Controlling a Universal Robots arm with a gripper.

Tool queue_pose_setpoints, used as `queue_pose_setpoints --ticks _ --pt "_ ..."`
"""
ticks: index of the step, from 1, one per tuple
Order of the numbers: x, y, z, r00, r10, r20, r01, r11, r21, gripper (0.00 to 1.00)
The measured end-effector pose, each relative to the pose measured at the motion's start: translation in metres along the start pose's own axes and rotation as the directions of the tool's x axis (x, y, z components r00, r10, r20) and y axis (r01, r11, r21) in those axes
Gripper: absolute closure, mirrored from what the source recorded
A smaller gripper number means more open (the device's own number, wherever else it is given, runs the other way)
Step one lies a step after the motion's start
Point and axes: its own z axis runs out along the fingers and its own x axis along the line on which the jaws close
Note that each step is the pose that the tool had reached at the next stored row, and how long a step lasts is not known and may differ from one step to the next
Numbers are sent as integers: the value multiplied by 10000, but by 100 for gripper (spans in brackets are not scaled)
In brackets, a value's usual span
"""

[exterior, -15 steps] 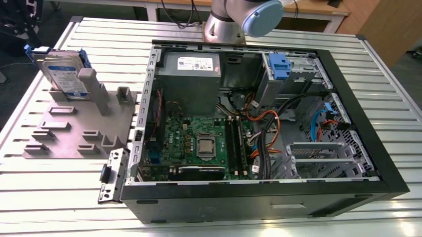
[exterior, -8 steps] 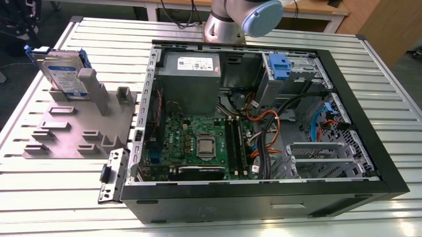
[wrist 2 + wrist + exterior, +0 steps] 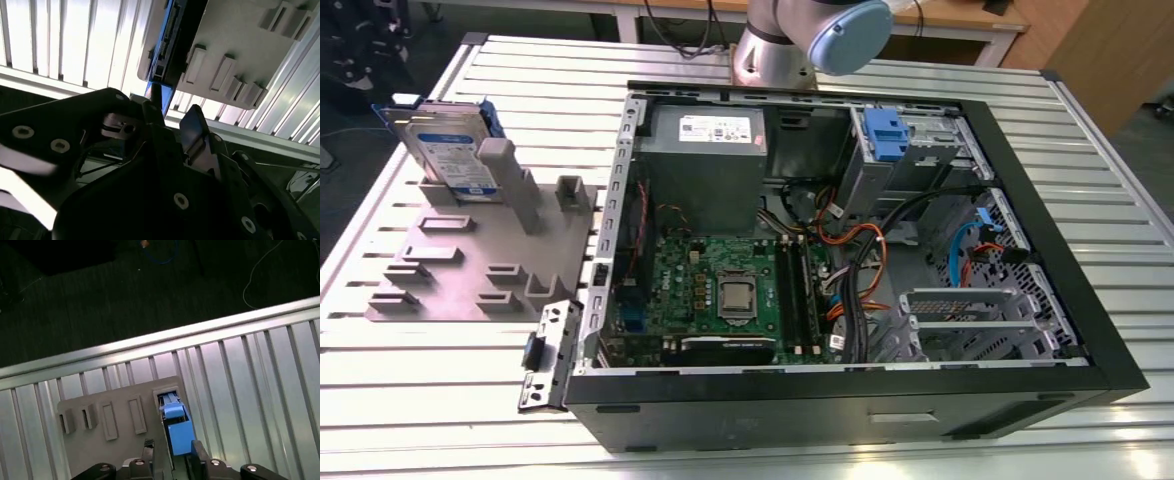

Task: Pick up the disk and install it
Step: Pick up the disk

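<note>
"Where's the disk [image 3: 447,150]?"
"Standing on edge in the holder [image 3: 467,270], directly under my gripper [image 3: 173,447]."
"Clamped?"
"No. Fingers [image 3: 196,452] apart, one each side of its thin edge; its long axis runs between them."

Exterior view high, oblique, wrist views close over disk [image 3: 176,430]

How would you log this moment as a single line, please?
stage: pre-grasp | gripper: open, over disk, not holding | disk: upright in grey holder beside open computer case
</note>
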Motion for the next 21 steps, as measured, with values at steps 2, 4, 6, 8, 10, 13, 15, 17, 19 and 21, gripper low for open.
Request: queue_pose_setpoints --ticks 2,4,6,8,10,13,15,17,19,21 --pt "-1 0 16 9996 -285 -4 285 9996 -1 53" --pt "-6 8 39 9991 -424 1 424 9991 3 47" --pt "-26 30 72 9990 -443 8 443 9990 20 47" --pt "-40 63 102 9990 -443 11 443 9990 44 47" --pt "-45 93 129 9990 -452 18 452 9990 72 47" --pt "-44 96 151 9964 -844 11 844 9964 70 47" --pt "-44 96 167 9928 -1201 6 1201 9927 69 47" --pt "-44 96 190 9883 -1523 1 1523 9883 71 47" --pt "-48 97 217 9851 -1718 -1 1718 9851 90 47" --pt "-54 98 246 9828 -1845 -1 1845 9828 119 47"
